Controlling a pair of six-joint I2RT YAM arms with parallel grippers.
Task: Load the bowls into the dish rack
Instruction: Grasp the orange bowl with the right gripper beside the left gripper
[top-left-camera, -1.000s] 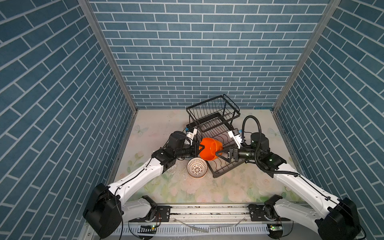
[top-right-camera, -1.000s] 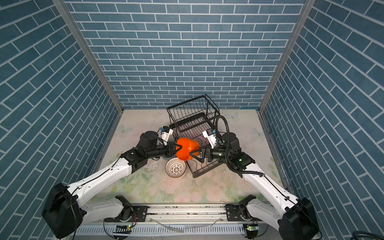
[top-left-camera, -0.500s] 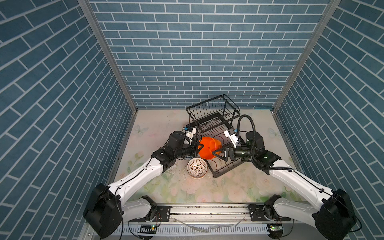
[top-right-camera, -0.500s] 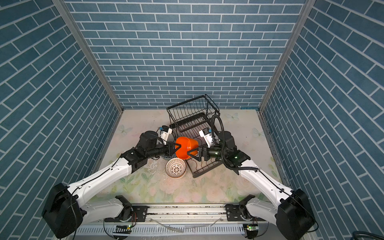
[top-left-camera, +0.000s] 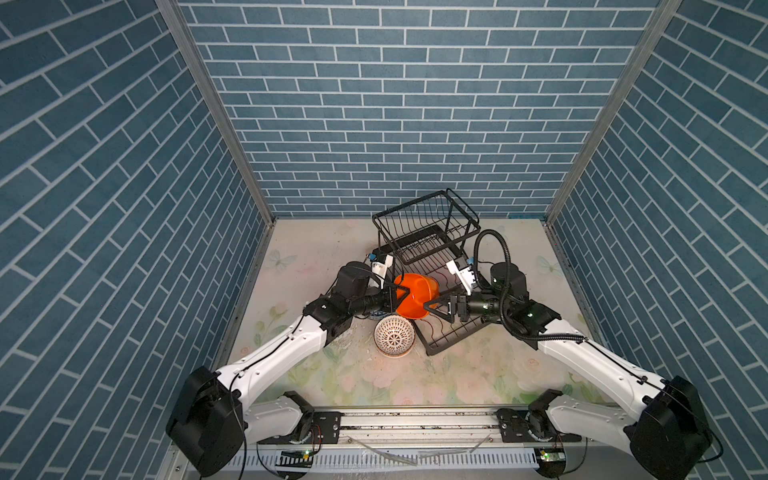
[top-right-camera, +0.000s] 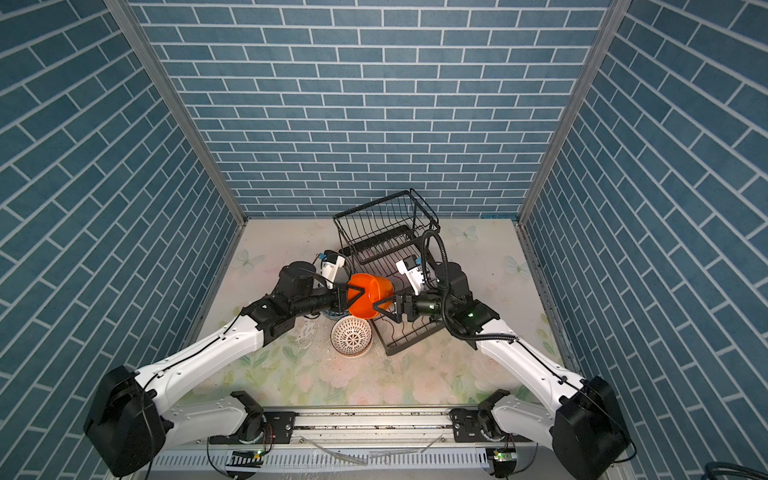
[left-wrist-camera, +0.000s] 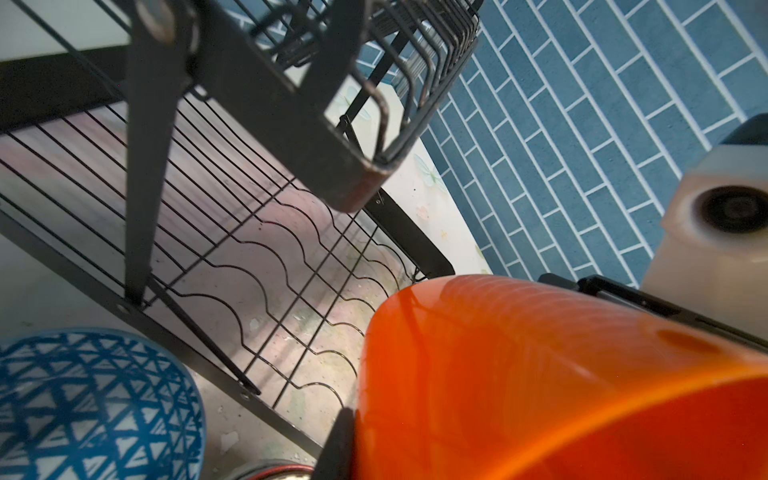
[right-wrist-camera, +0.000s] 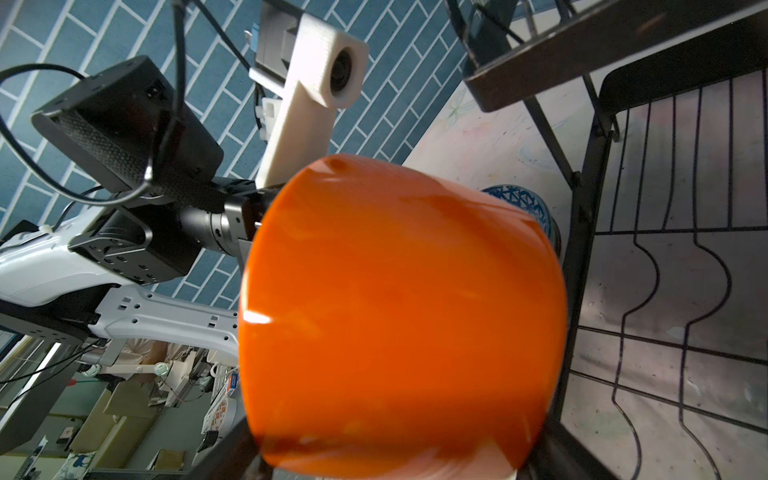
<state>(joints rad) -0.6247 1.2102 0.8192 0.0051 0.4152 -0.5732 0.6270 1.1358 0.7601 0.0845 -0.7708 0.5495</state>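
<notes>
Left gripper has closed on the orange rounded-square bowl (top-left-camera: 417, 291) over the black wire dish rack (top-left-camera: 411, 203); whether the right gripper pinches it, I cannot tell.

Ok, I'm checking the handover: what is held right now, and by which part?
The orange bowl, in mid-air: left gripper pinches its rim; right gripper straddles the opposite wall, grip uncertain.

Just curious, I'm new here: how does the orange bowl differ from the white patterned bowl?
The orange bowl is plain; the white bowl has a dark lattice pattern. The orange bowl hangs in the air by the rack, tipped on its side; the white bowl sits upright on the table beside the rack. The orange bowl looks squarish, the white bowl round. Neither is in the rack.
</notes>
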